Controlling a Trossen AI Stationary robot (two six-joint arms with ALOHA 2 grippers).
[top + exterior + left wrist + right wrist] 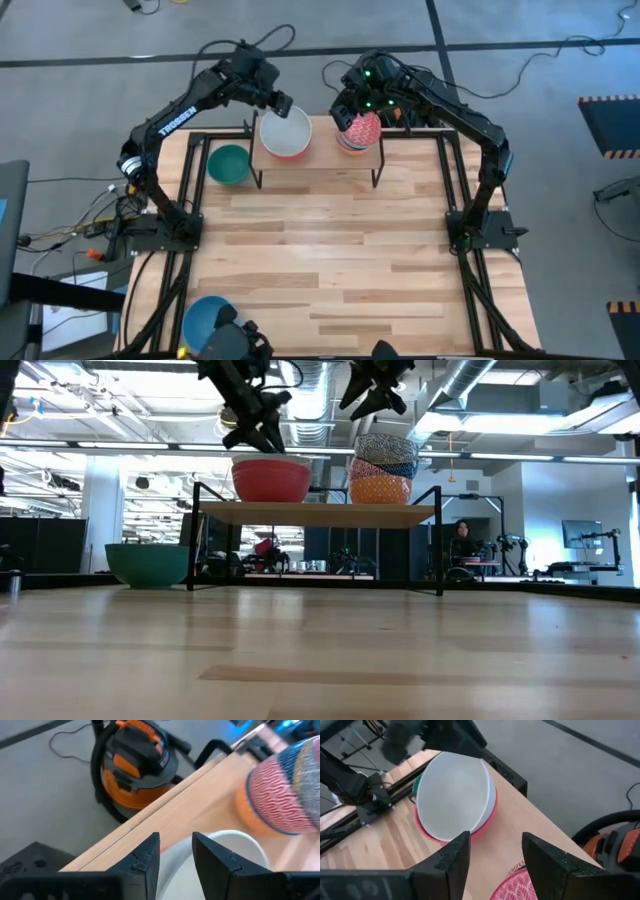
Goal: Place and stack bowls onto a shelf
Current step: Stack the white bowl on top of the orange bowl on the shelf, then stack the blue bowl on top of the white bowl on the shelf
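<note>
Two dark arms reached over a wooden shelf (318,160) whose long axis ran left to right across the far end of the table (330,260).

On the shelf sat two stacks. One was a cream-white bowl (285,131) nested in a red bowl (271,480), two in all, rims upward. The other held a pink speckled bowl (362,128) on top, a blue bowl (386,466) beneath it and an orange speckled bowl (380,489) at the bottom; only the low view separated these three.

A green bowl (229,163) stood on the table beside the shelf's left end, and another blue bowl (206,320) sat at the near edge, seen only from above.

The left gripper (282,104) hung just above the cream-white bowl's rim, fingers spread and holding nothing. The right gripper (345,113) hung just above the pink speckled bowl, fingers likewise spread and empty.
</note>
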